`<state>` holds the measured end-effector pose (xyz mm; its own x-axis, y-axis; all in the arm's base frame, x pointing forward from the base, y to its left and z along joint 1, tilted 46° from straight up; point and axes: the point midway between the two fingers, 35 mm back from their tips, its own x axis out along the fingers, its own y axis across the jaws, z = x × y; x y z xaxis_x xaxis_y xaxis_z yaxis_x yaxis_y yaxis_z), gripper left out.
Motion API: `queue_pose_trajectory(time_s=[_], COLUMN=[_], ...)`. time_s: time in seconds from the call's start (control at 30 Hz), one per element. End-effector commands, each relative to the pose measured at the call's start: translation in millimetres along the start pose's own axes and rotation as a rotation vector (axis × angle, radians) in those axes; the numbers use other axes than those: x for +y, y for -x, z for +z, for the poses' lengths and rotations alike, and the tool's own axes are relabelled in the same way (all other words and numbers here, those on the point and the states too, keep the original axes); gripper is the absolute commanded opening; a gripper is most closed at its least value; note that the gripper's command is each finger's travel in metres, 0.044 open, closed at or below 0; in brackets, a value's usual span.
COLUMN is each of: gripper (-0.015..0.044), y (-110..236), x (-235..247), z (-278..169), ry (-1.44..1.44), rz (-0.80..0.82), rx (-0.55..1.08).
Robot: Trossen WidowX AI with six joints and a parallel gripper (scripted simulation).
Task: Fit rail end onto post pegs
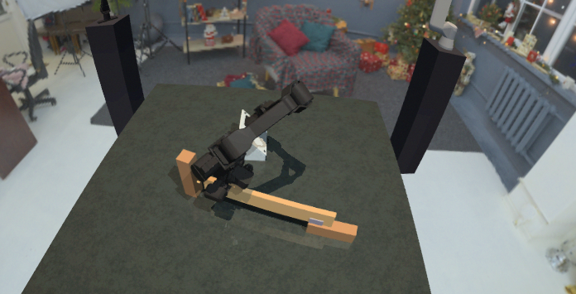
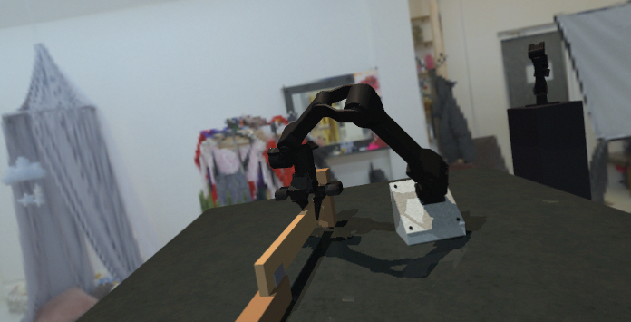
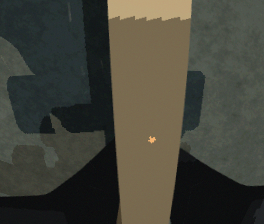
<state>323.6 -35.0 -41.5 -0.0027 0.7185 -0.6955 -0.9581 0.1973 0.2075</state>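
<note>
The long wooden rail (image 1: 281,206) (image 2: 286,248) (image 3: 149,83) runs from the low footboard block (image 1: 336,232) (image 2: 266,306) toward the short upright post (image 1: 184,168) (image 2: 324,176). Its far end sits at the small grey bracket (image 1: 316,220) (image 2: 278,276). My gripper (image 1: 216,185) (image 2: 311,197) (image 3: 139,141) is shut on the rail's near end and holds it lifted off the table, close against the post's face. The arm hides the pegs and the joint, so I cannot tell whether the rail touches the post. In the wrist view the rail runs straight up between my dark fingers.
The arm's grey-white base block (image 1: 257,152) (image 2: 426,220) stands on the dark table (image 1: 331,143) (image 2: 499,248) behind the post. Two tall black pillars (image 1: 117,69) (image 1: 428,106) stand at the table's far corners; one also shows in the exterior view (image 2: 550,148).
</note>
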Motion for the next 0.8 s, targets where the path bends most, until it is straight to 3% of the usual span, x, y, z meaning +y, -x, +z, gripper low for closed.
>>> queue_pose_trajectory(time_s=[0.0,0.77], gripper=[0.0000,0.0000], y=[1.9,1.4], x=[0.2,1.1], z=[-0.6,-1.6], ry=[-0.004,-0.004], rz=[-0.003,-0.003], rx=[0.001,0.001])
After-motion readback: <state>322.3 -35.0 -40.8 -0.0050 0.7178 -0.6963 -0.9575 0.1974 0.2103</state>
